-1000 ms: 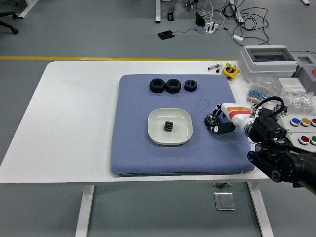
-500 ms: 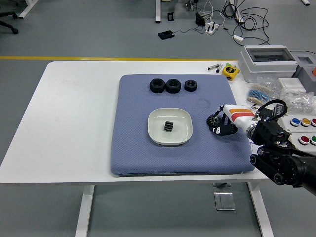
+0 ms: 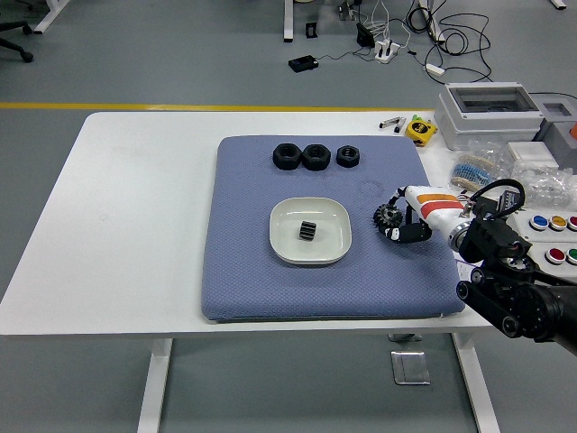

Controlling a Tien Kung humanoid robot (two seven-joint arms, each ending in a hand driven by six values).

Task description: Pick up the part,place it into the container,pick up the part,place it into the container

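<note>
Blue mat [image 3: 243, 271] on white table [image 3: 135, 225], yellow tape measure [image 3: 420, 130] (far right), grey box [image 3: 489, 113]

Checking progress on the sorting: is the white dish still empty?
No, the white dish already holds one small black gear, while the right hand grips another gear beside it over the blue mat.

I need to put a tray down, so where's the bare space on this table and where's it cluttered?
Free: the white table left of the blue mat, and the mat's front strip below the white dish. Crowded: the mat's far edge with three black nuts, the mat's right side where the right hand holds a gear, and the table's right end with boxes and buttons.
</note>
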